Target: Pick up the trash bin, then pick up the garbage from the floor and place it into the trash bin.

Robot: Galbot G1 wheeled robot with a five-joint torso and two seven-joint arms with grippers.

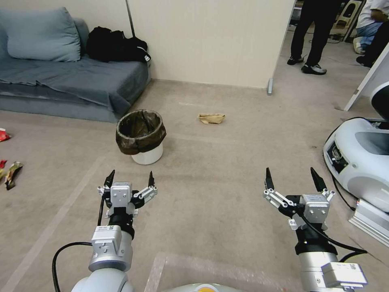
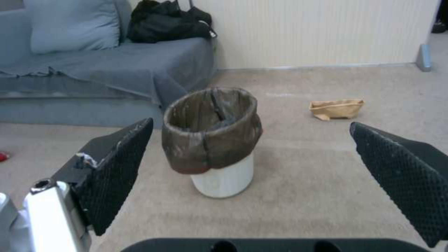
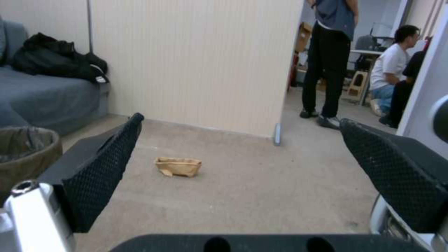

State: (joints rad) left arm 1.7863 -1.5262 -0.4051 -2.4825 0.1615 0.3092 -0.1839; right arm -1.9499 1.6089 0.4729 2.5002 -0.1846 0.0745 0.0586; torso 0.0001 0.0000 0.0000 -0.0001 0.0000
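Grey sofa point(image 1: 69, 81) sits far left against the wall, black bag point(image 1: 115, 44) on its far end. Beige carpet floor point(image 1: 210, 162) takes up most of the scene. White robot base point(image 1: 360, 162) is parked at right, close to the right arm.

Trash bin point(image 1: 141, 137) stands upright on the floor just off the sofa corner, dark liner folded over the rim, white body showing below. It sits ahead of the left gripper point(image 1: 129, 178), near but not touching. In the left wrist view the trash bin point(image 2: 212, 140) is framed between the fingers point(image 2: 119, 168), which are spread wide.

Right gripper point(image 1: 292, 178) hovers over bare floor, fingers also wide apart, holding nothing. Crumpled brown paper bag point(image 1: 211, 118) lies beyond the bin and to its right, well apart from both grippers. Snack wrappers point(image 1: 10, 174) lie at the far left edge of the floor.

Risks, as I judge them:
- Bin is light and open-topped; a finger landing on the loose liner instead of the rigid wall could slip or drag the bag off the rim.
- An off-centre push could tip it over.
- Paper bag is flat and soft, so a pinch may miss it.
- Right arm's swing room is tight next to the white base.
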